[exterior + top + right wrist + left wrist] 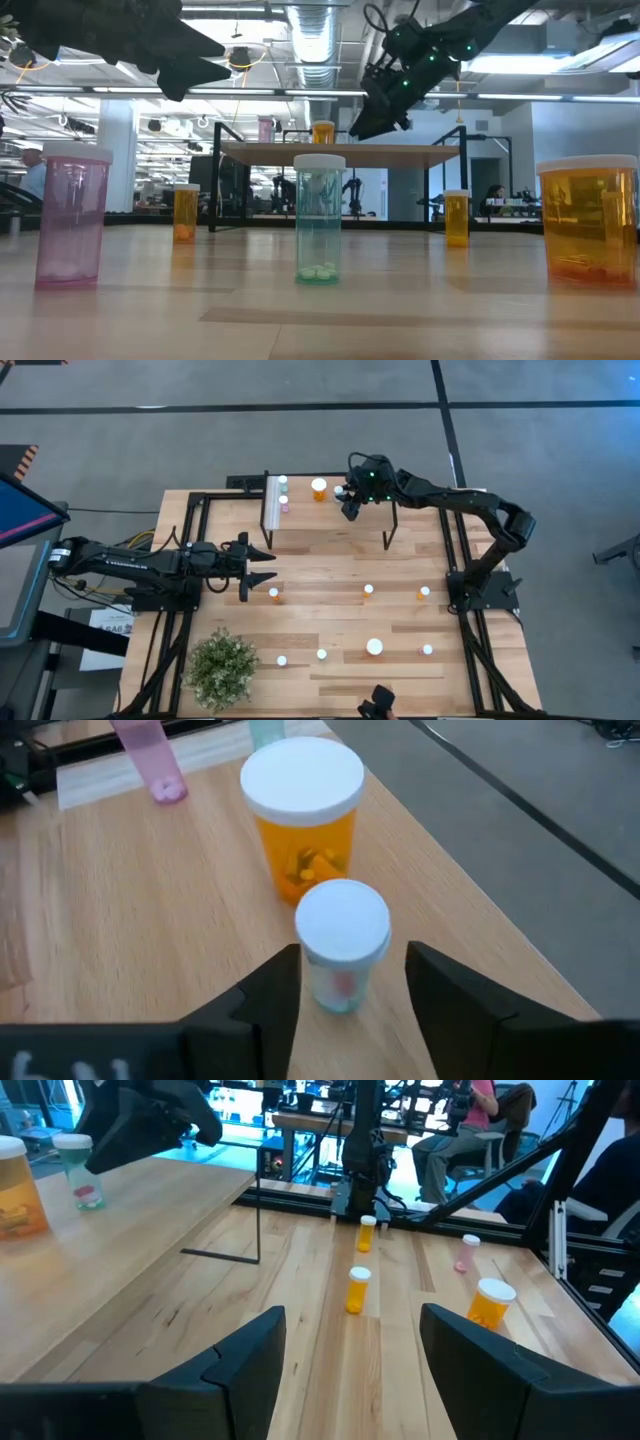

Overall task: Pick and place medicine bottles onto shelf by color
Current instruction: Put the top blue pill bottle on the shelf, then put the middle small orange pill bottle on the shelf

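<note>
In the high view the right tool [348, 500] hung over the shelf [330, 520] in the upper middle of the frame, its fingers apart. The right wrist view showed those fingers flanking a small pale blue-green bottle [342, 946] that stood upright on the shelf top, just in front of a large orange bottle [303, 817]; whether the fingers touched the small bottle could not be told. A pink bottle [149, 758] stood farther back, near the shelf's white strip [269, 505].

The left tool [262, 567] waited at centre left of the high view, above the surface [330, 635], fingers spread, with a small orange bottle [274, 595] just below it in the frame. More white-capped bottles were scattered across the lower half of the surface, one of them a noticeably larger one [374, 648]. A bushy green plant [221, 669] sat at the lower left.
</note>
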`<state>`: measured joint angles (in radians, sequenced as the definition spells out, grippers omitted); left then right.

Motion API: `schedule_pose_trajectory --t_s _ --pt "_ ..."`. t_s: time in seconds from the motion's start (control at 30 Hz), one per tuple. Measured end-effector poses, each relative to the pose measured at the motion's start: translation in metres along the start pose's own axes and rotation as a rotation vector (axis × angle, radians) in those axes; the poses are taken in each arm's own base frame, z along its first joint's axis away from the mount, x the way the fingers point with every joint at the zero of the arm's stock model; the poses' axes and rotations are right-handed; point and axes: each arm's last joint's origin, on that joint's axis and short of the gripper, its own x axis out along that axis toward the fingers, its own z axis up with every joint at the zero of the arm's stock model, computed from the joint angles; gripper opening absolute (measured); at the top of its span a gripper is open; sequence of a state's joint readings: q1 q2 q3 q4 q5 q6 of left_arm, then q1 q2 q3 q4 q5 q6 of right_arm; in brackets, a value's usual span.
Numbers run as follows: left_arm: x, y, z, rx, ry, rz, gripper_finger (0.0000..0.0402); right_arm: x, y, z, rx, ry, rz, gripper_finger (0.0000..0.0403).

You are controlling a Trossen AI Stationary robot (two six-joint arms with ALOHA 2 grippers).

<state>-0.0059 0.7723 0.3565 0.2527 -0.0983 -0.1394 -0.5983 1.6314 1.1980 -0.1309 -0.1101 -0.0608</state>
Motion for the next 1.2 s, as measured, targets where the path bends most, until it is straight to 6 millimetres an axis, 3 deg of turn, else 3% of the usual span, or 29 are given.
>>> schedule_pose_trajectory --t_s 0.23,0.57,0.73,0.93,1.07,1.2 --pt "0.0 0.0 0.0 0.0 0.0 0.0 0.022 -0.008 0.001 0.001 0.002 0.019 -0.001 0.0247" --pt "0.0 0.0 0.0 -0.001 0.001 0.0 0.022 -0.058 0.014 0.005 0.014 0.103 0.019 0.025" --pt "0.0 0.0 0.0 -0.001 0.001 0.0 0.022 -0.078 0.049 0.0 -0.046 0.18 0.111 0.025" --pt "0.0 0.0 0.0 -0.022 0.001 -0.001 0.022 -0.098 0.108 -0.011 -0.15 0.244 0.177 0.0249" --pt "0.0 0.0 0.0 -0.023 0.003 -0.007 0.022 -0.109 0.141 -0.035 -0.203 0.261 0.211 0.0249" --pt "0.0 0.0 0.0 -0.008 0.001 -0.006 0.022 -0.118 0.157 -0.067 -0.193 0.267 0.24 0.0249"
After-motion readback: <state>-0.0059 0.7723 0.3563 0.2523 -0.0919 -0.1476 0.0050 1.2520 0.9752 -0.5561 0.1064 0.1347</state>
